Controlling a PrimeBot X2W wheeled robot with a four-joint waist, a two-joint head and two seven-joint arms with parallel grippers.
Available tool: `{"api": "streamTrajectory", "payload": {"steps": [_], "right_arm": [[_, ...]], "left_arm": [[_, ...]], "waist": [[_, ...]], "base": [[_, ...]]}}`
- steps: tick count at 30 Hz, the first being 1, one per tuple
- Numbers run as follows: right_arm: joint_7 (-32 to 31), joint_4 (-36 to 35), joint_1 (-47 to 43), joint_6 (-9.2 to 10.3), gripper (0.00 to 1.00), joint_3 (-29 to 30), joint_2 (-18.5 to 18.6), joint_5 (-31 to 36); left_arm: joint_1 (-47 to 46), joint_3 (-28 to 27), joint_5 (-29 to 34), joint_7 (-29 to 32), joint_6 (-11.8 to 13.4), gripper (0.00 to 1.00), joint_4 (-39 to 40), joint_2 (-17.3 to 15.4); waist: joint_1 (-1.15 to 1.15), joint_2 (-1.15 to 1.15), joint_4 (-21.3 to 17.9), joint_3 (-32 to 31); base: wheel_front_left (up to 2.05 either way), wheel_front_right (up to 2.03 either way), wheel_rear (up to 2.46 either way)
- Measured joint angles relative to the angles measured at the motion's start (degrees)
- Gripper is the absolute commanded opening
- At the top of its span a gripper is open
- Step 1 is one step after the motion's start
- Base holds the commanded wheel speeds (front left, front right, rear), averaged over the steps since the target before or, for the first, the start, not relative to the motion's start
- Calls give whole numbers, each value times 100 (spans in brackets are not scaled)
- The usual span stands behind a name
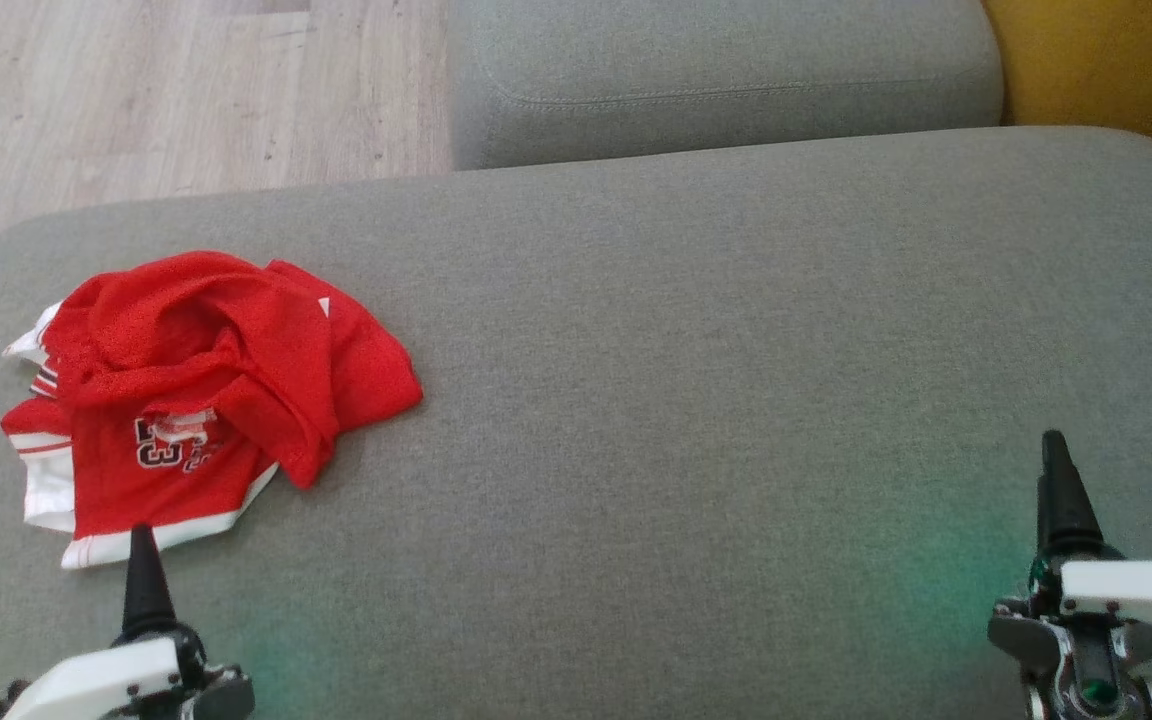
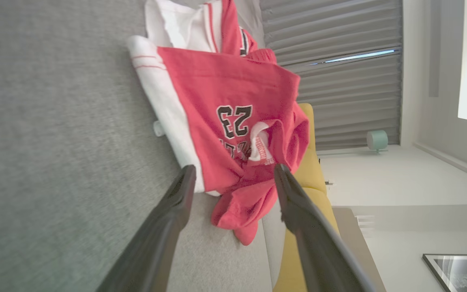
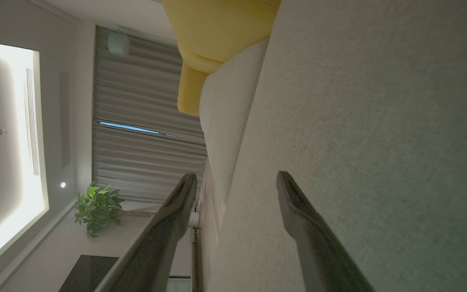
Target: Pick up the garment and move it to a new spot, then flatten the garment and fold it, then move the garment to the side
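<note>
Plainly the red garment (image 1: pixel 206 400), a jersey marked 23, lies crumpled at the left of the grey sofa seat (image 1: pixel 696 380), not yet lifted. The left claw (image 2: pixel 234 168) hangs just short of its near edge, spread wide and empty, likely lined up to pinch it; the right claw (image 3: pixel 236 175), equally released, hovers well apart over bare upholstery. Pale wood floor (image 1: pixel 136 100) lies beyond.

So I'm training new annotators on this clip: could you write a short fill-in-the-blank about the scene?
1. The crumpled garment is mainly ____ with white trim.
2. The number printed on it is ____.
3. The left gripper and right gripper both have their jaws ____.
4. The garment lies nearer the ____ gripper.
Missing words: red; 23; open; left.
</note>
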State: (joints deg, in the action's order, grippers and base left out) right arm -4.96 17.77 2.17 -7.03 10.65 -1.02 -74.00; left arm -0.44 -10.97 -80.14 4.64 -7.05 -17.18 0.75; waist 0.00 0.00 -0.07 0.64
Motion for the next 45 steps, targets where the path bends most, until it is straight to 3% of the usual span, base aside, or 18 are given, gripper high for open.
{"api": "streamTrajectory", "payload": {"steps": [14,30,45], "right_arm": [[285,-493,89,0,100,-345,1,1852],[584,-589,105,-1,100,-719,3,3471],[878,-706,198,-1,100,-893,7,4757]], "left_arm": [[-66,74,1042,-279,1,100,504,0],[-61,794,2945,-579,109,100,706,-4],[-65,1333,4228,-864,211,100,875,-93]], "waist": [[0,0,-16,39],[0,0,-42,59],[0,0,-89,105]], "base": [[0,0,0],[0,0,0],[0,0,0]]}}
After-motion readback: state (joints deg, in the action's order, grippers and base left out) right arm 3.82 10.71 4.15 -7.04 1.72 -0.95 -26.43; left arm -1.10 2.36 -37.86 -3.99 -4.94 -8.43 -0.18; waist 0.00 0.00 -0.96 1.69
